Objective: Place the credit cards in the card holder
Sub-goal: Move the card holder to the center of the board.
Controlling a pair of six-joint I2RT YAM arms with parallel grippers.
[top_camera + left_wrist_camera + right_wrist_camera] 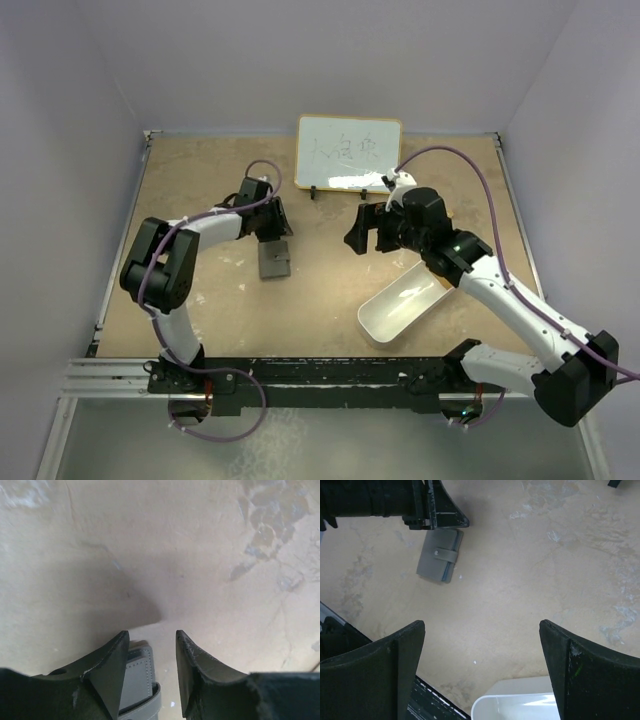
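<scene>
The grey card holder (274,260) lies closed on the tan table, strap and snap facing up. It also shows in the right wrist view (439,555), with a thin bluish edge along its side. In the left wrist view its corner (137,675) sits just beside my left finger. My left gripper (270,228) hovers just behind it, open and empty (151,635). My right gripper (362,235) is wide open and empty (481,625), to the right of the wallet. No loose credit card shows; the orange-gold one is out of view.
A white oblong tray (400,303) lies at the front right, under my right arm, and shows in the right wrist view (520,702). A small whiteboard (348,152) stands at the back. Black rail (300,375) along the near edge.
</scene>
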